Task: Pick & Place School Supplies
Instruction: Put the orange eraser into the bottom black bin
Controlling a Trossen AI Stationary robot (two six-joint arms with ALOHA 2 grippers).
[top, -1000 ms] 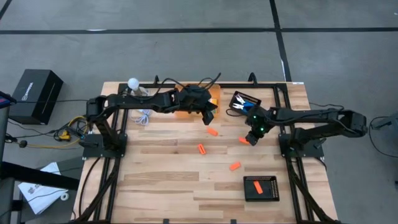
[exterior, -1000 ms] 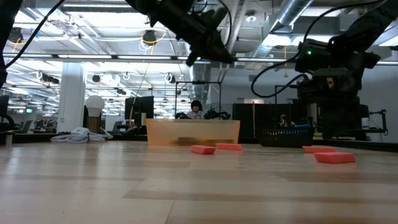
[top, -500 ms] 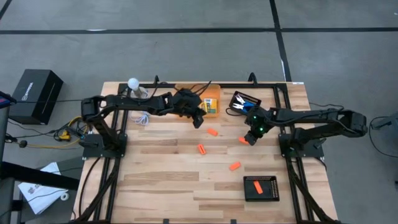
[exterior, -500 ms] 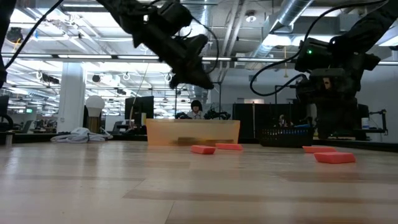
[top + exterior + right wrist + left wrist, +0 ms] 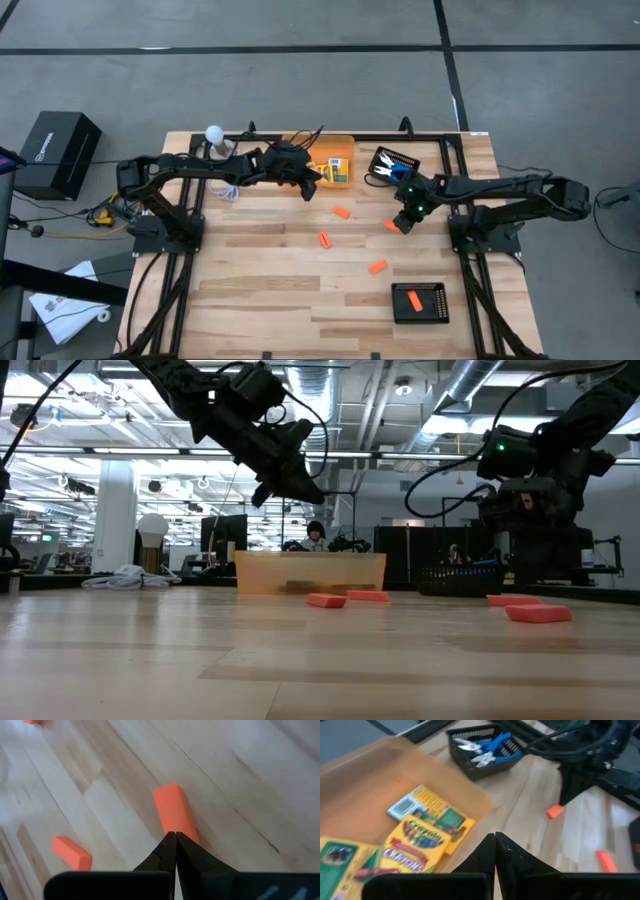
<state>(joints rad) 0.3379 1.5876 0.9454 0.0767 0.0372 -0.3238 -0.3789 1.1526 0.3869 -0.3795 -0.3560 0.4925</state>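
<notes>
While left gripper [image 5: 495,851] hangs clenched by orange bin [image 5: 380,775], right gripper [image 5: 175,851] clenched, seemingly over orange piece [image 5: 172,812]

2 black cabled arms [image 5: 200,168], green LED

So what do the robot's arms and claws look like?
Both arms are dark, jointed and thin, with black cables looping along them. The right arm has a small green light near its wrist. The left gripper and right gripper each end in two black pointed fingers.
</notes>
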